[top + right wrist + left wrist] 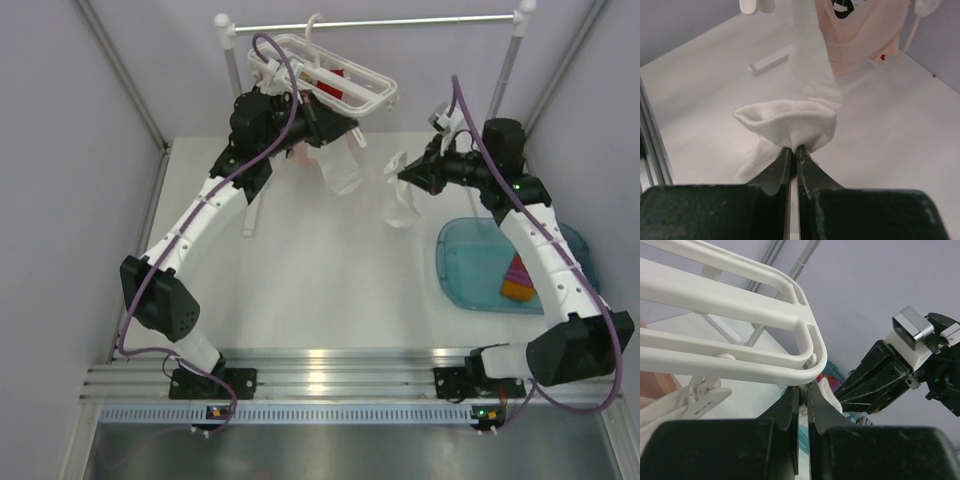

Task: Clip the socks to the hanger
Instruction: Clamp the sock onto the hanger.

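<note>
The white slatted hanger (345, 78) hangs by its hook from the silver rail, and its frame (740, 315) fills the left wrist view. A white sock (342, 168) and a pale pink sock (300, 155) dangle from it, and a red sock (331, 84) shows through the gaps between the slats. My left gripper (338, 125) is at the hanger's near corner, its tips (806, 389) shut on a small white clip under the frame. My right gripper (402, 175) is shut on the cuff of another white sock (790, 122), held above the table (400, 200) to the right of the hanger.
A blue tray (470, 262) at the right holds orange and purple socks (518, 280). The silver rail (400, 21) on white posts crosses the back. The hanging white sock (810, 65) and pink sock (865, 35) are just beyond my right jaws. A post foot (769, 62) lies on the table.
</note>
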Robot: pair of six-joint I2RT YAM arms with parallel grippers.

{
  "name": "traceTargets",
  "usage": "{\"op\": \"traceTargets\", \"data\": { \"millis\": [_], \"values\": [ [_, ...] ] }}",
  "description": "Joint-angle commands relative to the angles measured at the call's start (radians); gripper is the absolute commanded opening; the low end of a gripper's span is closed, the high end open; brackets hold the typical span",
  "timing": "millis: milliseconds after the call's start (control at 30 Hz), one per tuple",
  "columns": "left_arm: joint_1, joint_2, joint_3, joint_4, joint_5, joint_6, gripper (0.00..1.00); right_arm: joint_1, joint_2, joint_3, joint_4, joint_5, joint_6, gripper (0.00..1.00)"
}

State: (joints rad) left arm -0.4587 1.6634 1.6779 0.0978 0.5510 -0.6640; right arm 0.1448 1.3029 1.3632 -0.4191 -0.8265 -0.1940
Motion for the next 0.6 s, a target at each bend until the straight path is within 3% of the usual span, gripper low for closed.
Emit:
{"op": "traceTargets", "data": {
  "millis": [0,567],
  "values": [
    [0.006,-0.008,-0.007,0.063,0.017,-0.013,0.00,0.074,0.031,0.046,0.135,0.075,0.080,0.00],
    [0.006,0.002,-0.026,0.068,0.018,-0.013,0.00,0.185,0.150,0.166,0.145,0.156,0.099,0.00]
  ]
}}
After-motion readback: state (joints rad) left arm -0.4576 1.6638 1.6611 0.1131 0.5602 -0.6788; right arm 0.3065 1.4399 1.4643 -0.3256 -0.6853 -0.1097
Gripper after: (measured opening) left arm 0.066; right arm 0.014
